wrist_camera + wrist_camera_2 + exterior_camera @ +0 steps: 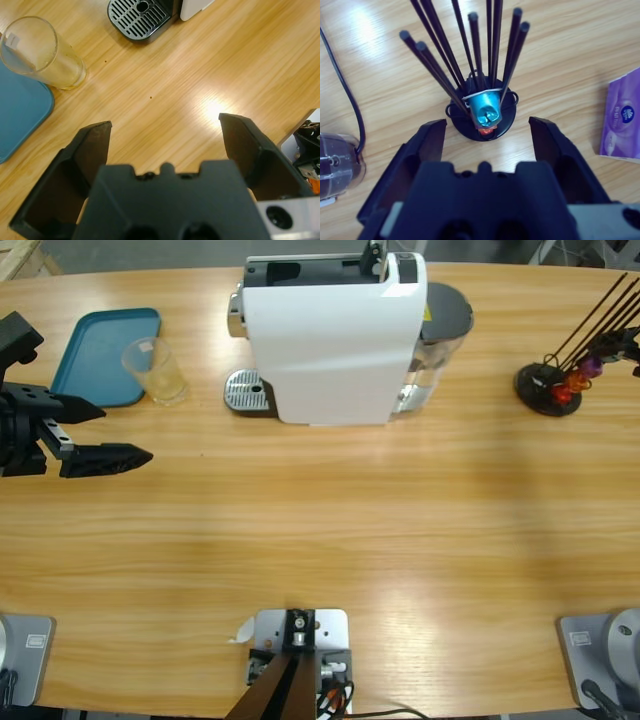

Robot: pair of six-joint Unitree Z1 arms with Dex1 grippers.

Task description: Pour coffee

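Left wrist view: left end effector (165, 145) gapes wide, empty; upright glass (40, 52) stands ahead-left, nearer this arm. Right end effector (487, 145), open and empty, faces capsule rack (482, 107).

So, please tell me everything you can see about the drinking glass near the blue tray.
The glass is tall, clear and slightly tapered, wider at the rim. It stands upright on the wooden table, beside the teal tray, at the edge nearest the coffee machine. No dark liquid shows inside; its lower part looks faintly yellowish. A small pale mark sits near the rim. Nothing grips it: the left tool is open and apart from it.
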